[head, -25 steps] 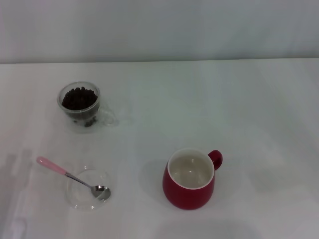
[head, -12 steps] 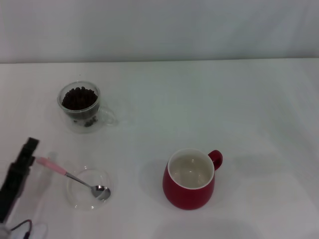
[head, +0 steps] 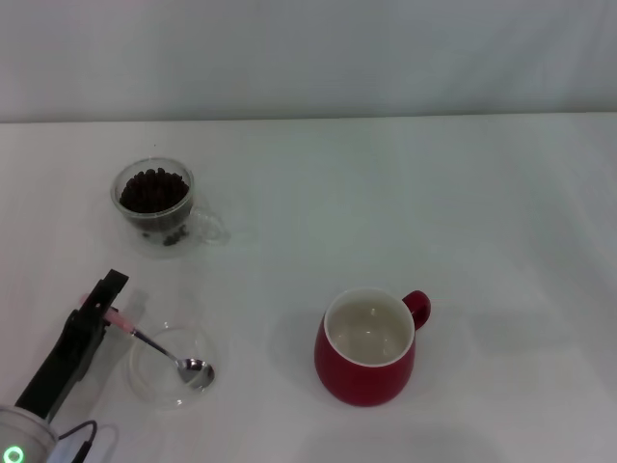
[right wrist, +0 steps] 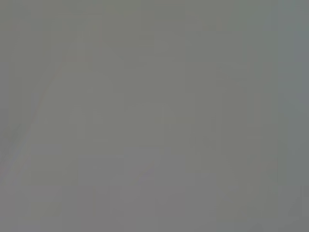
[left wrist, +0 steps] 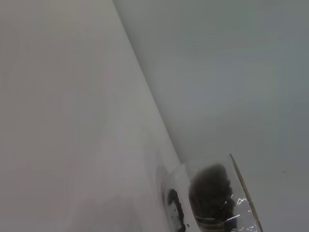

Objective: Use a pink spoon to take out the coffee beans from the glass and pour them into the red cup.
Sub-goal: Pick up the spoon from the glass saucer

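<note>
The pink spoon (head: 160, 351) lies with its metal bowl in a flat clear dish (head: 152, 384) at the front left, and its pink handle points back and left. My left gripper (head: 102, 295) is over that handle and hides part of it. The glass (head: 156, 220) stands at the back left, filled with coffee beans (head: 152, 190). The glass also shows in the left wrist view (left wrist: 241, 193), with its beans (left wrist: 212, 195). The red cup (head: 366, 365) stands front centre, its white inside empty and its handle to the right. My right gripper is out of view.
The white table (head: 463, 212) runs back to a pale wall (head: 308, 58). The right wrist view shows only plain grey.
My left arm has come in from the lower left edge and moved right and forward, and it now covers part of the spoon's handle. The spoon's handle has shifted slightly; the glass and the cup have not moved.
</note>
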### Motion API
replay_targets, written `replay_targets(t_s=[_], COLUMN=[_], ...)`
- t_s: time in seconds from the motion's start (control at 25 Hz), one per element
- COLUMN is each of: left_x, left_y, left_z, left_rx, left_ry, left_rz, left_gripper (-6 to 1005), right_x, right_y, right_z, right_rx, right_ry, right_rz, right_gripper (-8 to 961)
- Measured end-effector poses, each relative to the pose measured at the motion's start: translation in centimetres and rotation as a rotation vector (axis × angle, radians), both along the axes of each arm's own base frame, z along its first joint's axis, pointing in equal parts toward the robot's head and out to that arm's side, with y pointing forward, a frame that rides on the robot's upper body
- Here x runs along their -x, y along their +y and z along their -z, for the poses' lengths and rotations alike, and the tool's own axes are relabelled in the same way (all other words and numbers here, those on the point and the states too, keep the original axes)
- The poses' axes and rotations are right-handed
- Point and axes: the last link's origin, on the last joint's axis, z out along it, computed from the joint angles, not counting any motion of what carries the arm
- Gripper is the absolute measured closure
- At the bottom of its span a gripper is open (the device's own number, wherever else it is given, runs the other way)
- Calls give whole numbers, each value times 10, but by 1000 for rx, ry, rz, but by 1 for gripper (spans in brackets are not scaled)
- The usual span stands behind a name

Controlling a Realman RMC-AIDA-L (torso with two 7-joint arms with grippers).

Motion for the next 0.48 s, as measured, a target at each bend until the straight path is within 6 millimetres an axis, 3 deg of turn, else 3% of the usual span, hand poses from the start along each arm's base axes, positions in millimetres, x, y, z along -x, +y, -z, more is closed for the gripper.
replay_targets(t_s=[0.48], left_x=[-10], left_y=[-10], left_z=[5], left_rx=[-2], left_ry=[19], left_rz=[66], left_gripper=[298], right_x=[-2], right_y=[-1], right_z=[1], right_rx=[-12], right_ry=[12], right_rz=[17], right_gripper=[221])
